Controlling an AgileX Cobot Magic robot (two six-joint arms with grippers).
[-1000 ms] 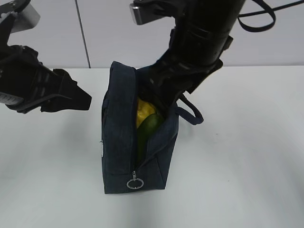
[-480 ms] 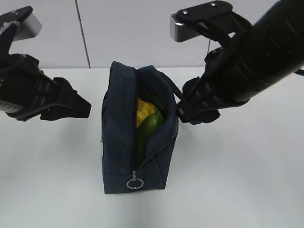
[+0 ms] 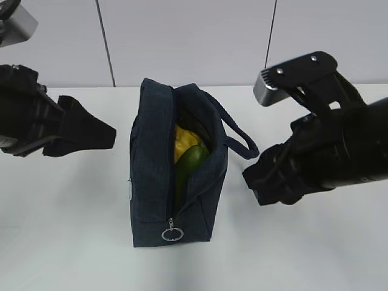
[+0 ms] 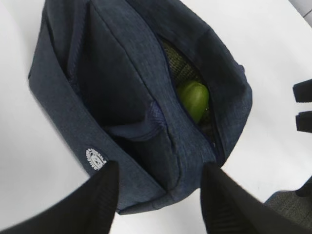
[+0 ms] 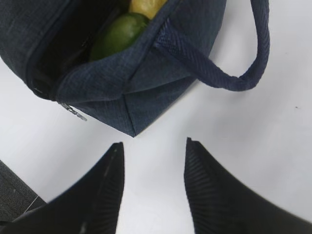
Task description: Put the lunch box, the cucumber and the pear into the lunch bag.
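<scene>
Only the left wrist view hides the pear (image 3: 183, 140); both hands (image 4: 158, 195) (image 5: 153, 187) apart, empty

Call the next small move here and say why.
Probably bring the right gripper to the ring pull to start closing the zipper. The cucumber and pear already sit inside the open bag; both grippers are empty and clear of it. The lunch box isn't visible, so check that it's inside first.

Lunch bag (image 3: 154, 182) hides most of cucumber (image 3: 189, 165) — and pear (image 3: 183, 140).
</scene>
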